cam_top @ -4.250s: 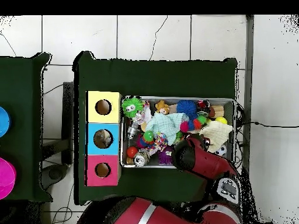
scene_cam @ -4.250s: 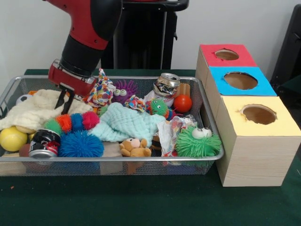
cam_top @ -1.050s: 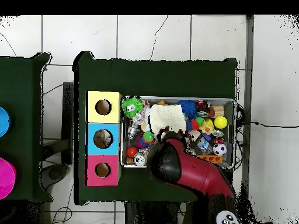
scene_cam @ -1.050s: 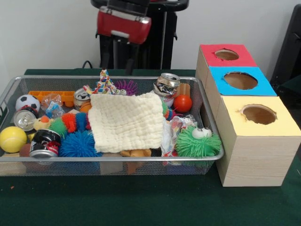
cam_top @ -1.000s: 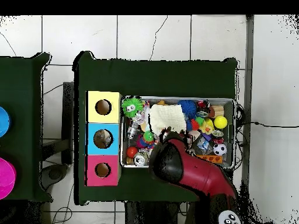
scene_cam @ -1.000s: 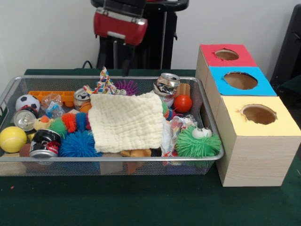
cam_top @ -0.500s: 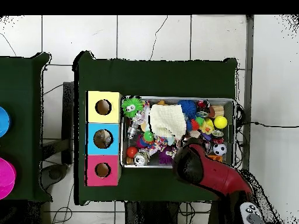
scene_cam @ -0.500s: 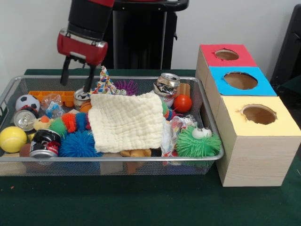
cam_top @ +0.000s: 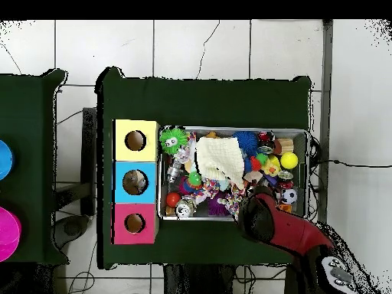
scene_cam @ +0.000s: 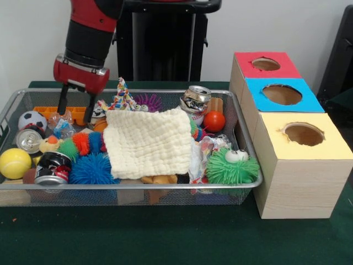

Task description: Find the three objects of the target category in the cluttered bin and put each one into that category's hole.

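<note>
The wire mesh bin is full of toys and cans. My gripper hangs open and empty over the bin's back left part. Its fingers straddle the spot just above a crinkly clear bluish bottle that lies beside an orange tray. Another clear bottle shows. The red-faced hole is on the farthest box at the right, also seen in the overhead view. In the overhead view my arm covers the gripper above the bin.
A cream cloth lies flat across the bin's middle. Metal cans, spiky balls, a green fuzzy toy and a yellow ball fill the rest. Blue-faced and yellow-faced boxes stand nearer.
The cream cloth went from the bin's left, where my gripper touched it, to the middle. My gripper then rose, moved left and came down over the back left part.
</note>
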